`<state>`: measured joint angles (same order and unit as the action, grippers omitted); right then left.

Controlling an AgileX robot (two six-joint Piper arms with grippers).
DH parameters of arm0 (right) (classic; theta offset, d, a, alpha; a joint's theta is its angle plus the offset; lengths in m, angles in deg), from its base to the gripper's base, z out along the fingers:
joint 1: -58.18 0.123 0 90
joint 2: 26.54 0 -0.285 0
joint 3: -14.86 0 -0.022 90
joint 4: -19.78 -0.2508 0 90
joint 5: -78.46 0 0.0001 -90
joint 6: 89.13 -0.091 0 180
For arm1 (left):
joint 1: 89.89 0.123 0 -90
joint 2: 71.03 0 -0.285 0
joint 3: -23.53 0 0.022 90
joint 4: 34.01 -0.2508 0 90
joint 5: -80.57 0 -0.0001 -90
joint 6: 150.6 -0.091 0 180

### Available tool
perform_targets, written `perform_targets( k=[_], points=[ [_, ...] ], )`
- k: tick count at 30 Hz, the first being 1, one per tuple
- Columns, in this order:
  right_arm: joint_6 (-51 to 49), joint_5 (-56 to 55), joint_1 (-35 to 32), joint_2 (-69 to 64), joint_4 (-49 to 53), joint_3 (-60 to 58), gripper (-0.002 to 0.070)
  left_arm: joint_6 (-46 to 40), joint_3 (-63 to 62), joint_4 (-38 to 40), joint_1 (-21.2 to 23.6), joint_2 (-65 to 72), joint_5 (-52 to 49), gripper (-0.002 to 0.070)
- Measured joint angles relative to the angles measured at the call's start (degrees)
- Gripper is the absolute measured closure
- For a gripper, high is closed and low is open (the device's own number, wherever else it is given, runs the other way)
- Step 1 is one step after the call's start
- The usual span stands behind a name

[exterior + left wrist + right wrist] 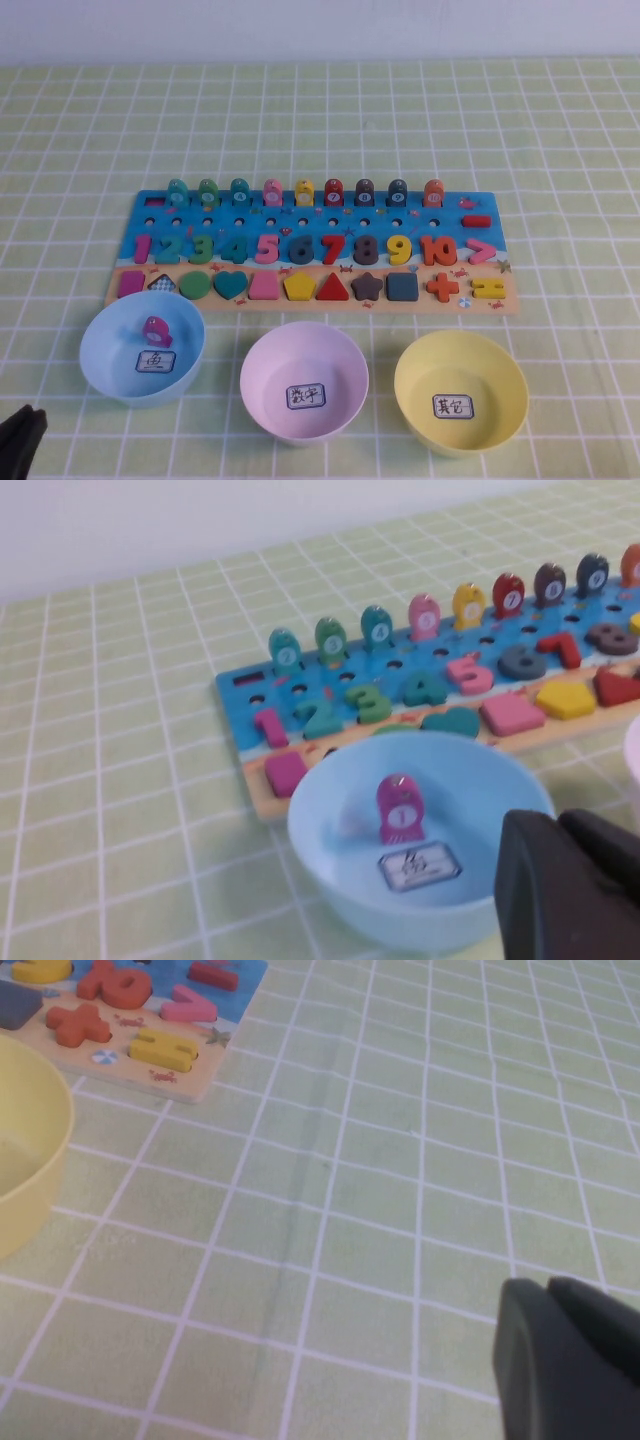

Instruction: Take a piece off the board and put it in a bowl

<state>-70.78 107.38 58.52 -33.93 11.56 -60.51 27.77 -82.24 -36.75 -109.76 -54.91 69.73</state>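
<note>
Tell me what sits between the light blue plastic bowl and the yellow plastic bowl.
In the high view, the pink bowl stands between the light blue bowl and the yellow bowl, with bare checked cloth either side.

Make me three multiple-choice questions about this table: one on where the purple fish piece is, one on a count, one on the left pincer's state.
1. Where is the purple fish piece?
A. On the board
B. In the light blue bowl
C. In the pink bowl

2. How many bowls stand in front of the board?
A. One
B. Two
C. Three

3. What is the left pincer's state?
A. Shut and empty
B. Shut on the fish
C. Open around a bowl rim

Answers:
1 B: the purple fish piece lies inside the light blue bowl, off the board.
2 C: light blue, pink bowl and yellow bowl.
3 A: the left pincer sits near the blue bowl, holding nothing. The right pincer hangs over bare tablecloth beyond the yellow bowl.
</note>
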Motion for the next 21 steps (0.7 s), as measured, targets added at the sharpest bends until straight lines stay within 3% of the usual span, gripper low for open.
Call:
perform_targets(
  k=[11, 21],
  points=[
    [0.00, 0.00, 0.00, 0.00, 0.00, 0.00, 0.0694, -0.22, 4.46, -1.14, 9.74, -8.96, -6.26, 0.0678],
    [0.00, 0.00, 0.00, 0.00, 0.00, 0.00, 0.0694, -0.70, 4.46, -0.54, 10.54, -8.96, -10.38, 0.0678]
  ],
)
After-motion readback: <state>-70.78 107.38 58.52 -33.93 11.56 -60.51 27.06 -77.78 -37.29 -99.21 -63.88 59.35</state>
